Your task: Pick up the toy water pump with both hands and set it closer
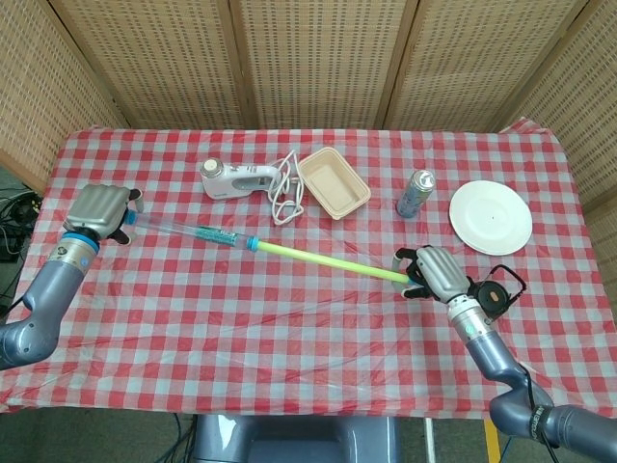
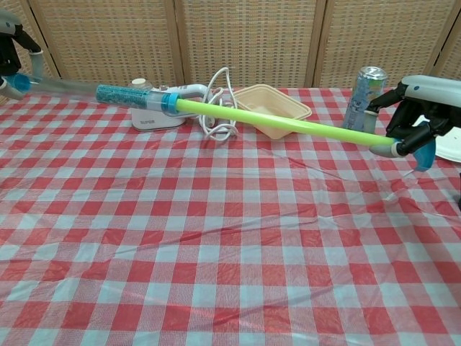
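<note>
The toy water pump (image 1: 227, 236) stretches across the checked table (image 1: 289, 328), a clear tube with a blue piston on the left and a yellow-green rod (image 1: 328, 258) on the right. My left hand (image 1: 99, 209) is at the blue tip of the tube and curls around it, as the chest view shows for the left hand (image 2: 13, 58). My right hand (image 1: 436, 273) grips the rod's far end. In the chest view the pump (image 2: 130, 96) runs from the upper left down to the right hand (image 2: 421, 108).
Behind the pump lie a white hand mixer (image 1: 231, 178) with a looped cord, a beige container (image 1: 333, 181), a can (image 1: 415, 193) and a white plate (image 1: 490, 217). Wicker screens close off the back. The table's front half is bare cloth.
</note>
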You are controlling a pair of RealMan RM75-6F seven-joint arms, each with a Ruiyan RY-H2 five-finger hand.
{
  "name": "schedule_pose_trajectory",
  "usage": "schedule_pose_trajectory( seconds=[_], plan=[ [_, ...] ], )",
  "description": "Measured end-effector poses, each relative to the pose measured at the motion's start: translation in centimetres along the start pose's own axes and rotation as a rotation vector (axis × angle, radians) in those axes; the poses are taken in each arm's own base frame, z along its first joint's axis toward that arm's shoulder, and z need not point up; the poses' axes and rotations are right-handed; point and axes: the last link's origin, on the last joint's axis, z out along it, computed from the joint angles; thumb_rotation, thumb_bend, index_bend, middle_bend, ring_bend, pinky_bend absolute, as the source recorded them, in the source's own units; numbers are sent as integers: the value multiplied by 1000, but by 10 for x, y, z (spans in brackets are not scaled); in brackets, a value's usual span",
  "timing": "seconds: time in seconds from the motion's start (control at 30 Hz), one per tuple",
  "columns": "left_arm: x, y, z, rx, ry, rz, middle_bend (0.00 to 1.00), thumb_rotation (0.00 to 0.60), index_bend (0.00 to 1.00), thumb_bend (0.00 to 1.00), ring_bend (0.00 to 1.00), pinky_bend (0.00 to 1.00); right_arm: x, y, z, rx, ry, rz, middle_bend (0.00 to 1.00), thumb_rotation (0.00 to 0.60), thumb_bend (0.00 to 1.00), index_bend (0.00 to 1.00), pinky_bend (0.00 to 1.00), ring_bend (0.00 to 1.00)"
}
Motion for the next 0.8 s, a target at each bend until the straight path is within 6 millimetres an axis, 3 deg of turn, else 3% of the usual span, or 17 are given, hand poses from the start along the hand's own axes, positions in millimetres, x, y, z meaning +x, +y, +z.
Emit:
schedule_pose_trajectory(
  seconds=[0.2,0.6,0.8],
  plan=[
    [-3,1,0,0,-1,2,782,600,550,392,698,571,-1,-1,0,2,-1,2,1000,600,515,808,425,957],
    [-8,4,-2,-10,-10,-32,782,600,567,393,698,571,-4,-7,0,17,-15,6,1000,600,509,808,425,957],
    [-12,16,-3,-43,-25,-70,782,600,569,393,698,571,-6,-14,1,39,-19,2,1000,600,507,808,425,957]
  ],
)
